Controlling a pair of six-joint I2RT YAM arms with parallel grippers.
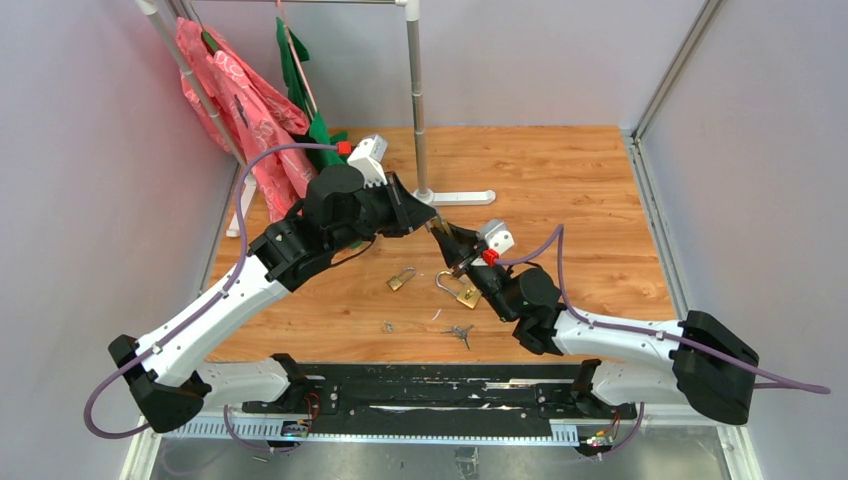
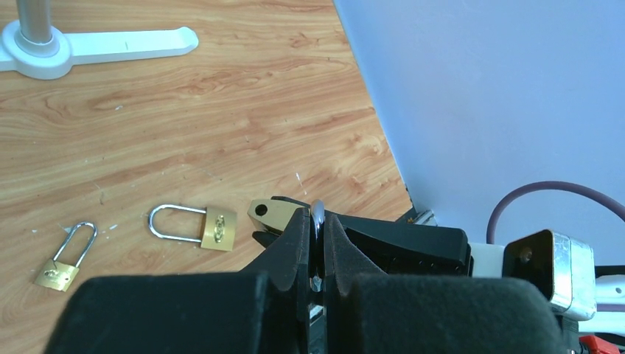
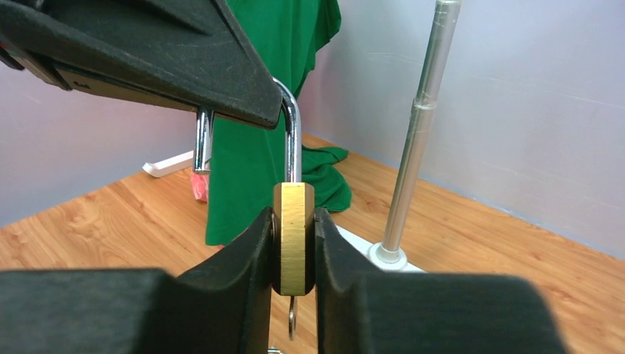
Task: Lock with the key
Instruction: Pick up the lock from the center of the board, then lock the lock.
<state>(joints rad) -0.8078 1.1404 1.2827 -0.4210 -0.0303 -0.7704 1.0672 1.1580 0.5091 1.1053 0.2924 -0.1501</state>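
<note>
My right gripper [image 3: 293,228] is shut on the brass body of a padlock [image 3: 293,243], held upright above the table. A key [image 3: 292,321] hangs from the underside of the lock. The silver shackle [image 3: 293,140] stands open; its free leg [image 3: 202,140] hangs to the left. My left gripper [image 2: 318,221] is shut on the top of that shackle [image 2: 318,215], and the brass body [image 2: 265,214] shows just beyond its fingers. In the top view both grippers, left [image 1: 430,222] and right [image 1: 458,250], meet mid-table.
Two more brass padlocks [image 1: 401,279] [image 1: 462,292] lie on the wooden table below the grippers, with loose keys [image 1: 460,332] nearer the front. A white rack base [image 1: 455,197] and pole stand behind. Green [image 1: 310,110] and pink [image 1: 240,100] garments hang at back left.
</note>
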